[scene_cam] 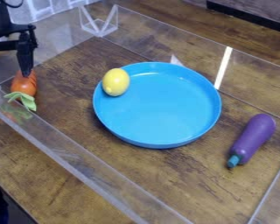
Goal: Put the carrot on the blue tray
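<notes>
Blue tray (166,107) lies on wooden tabletop (105,166). Yellow lemon (115,82) sits on tray's rim. Purple eggplant (252,140) lies beside tray, apart. Orange carrot (24,85), green top, lies across tray from eggplant; black pincer (20,77) at carrot's far end from tray.

Bare desk (78,83) is left between the carrot (24,85) and the blue tray (157,105); beside the carrot, the way is bounded by a transparent wall (84,166).
</notes>
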